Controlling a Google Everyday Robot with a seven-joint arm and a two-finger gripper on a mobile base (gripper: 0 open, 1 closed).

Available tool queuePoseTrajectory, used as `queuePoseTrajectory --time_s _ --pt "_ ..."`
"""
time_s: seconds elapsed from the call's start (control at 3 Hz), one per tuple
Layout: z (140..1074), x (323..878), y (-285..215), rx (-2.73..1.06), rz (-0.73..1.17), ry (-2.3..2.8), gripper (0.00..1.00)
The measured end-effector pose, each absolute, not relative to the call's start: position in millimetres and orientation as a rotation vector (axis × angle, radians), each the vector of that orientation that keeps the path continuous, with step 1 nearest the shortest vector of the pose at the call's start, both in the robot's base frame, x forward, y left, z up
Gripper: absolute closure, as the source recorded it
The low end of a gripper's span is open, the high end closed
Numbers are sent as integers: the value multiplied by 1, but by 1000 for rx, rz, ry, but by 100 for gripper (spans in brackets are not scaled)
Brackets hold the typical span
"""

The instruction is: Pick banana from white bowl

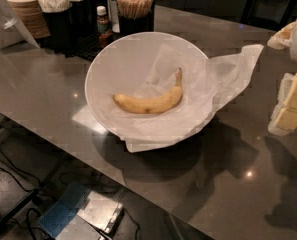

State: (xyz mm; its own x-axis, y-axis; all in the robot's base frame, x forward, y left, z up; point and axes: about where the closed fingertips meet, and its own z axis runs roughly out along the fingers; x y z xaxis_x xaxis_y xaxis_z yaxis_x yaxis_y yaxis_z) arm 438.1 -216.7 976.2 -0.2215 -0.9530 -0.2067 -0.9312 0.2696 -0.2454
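Hand (289, 104) partly beyond right edge

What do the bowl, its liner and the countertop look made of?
White bowl: smooth and matte, likely plastic or ceramic, no glare. Liner: thin paper, creased and slightly translucent. Countertop: polished dark stone or laminate, mirrors lights. Gripper at the right edge, apart from the bowl: pale, blocky, probably plastic.

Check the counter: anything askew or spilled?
Only the paper liner: it sticks out over the right rim of the white bowl, above the counter. The banana lies intact inside. The hand hovers at the right.
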Motion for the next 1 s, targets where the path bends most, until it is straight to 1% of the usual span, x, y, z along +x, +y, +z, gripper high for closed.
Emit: queuePoseTrajectory --time_s 0.67,1.0 --pt "981 438 -211 -1735 -85 2195 0" --pt "997 432 -185 -1822 -52 2062 0"
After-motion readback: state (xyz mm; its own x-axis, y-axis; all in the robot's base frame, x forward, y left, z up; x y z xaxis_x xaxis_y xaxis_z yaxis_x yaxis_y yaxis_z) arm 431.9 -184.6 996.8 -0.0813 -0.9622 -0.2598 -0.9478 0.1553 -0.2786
